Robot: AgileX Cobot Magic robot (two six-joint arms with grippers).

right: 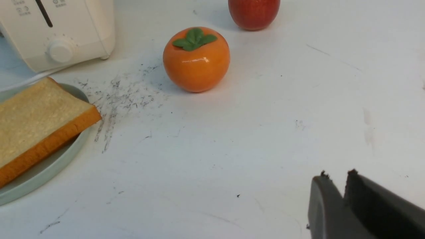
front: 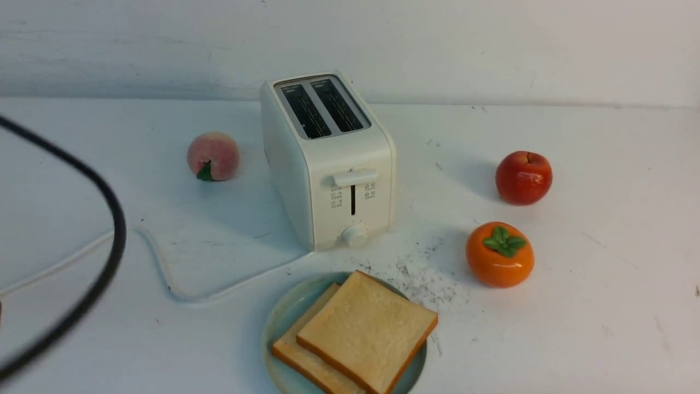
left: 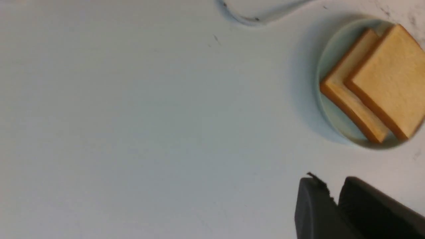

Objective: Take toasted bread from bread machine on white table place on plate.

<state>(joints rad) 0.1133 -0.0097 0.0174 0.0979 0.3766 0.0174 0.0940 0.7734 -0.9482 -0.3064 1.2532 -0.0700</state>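
Note:
Two slices of toasted bread lie stacked and offset on the plate (front: 279,323) near the front of the white table (front: 601,306): the upper slice (front: 367,331) overlaps the lower one (front: 306,355). Behind them stands the bread machine (front: 328,164), both of its dark slots empty. In the left wrist view my left gripper (left: 328,181) hovers over bare table to one side of the plate (left: 327,59), with the toast (left: 390,79) apart from it. My right gripper (right: 337,174) is over bare table, away from the toast (right: 36,116). Both are nearly closed on nothing. Neither shows in the front view.
A peach (front: 213,156) sits left of the toaster. An apple (front: 523,177) and an orange persimmon (front: 499,254) sit to its right. The toaster's white cord (front: 180,284) loops across the left front. A black cable (front: 109,235) arcs at far left. Dark scuff marks lie beside the plate.

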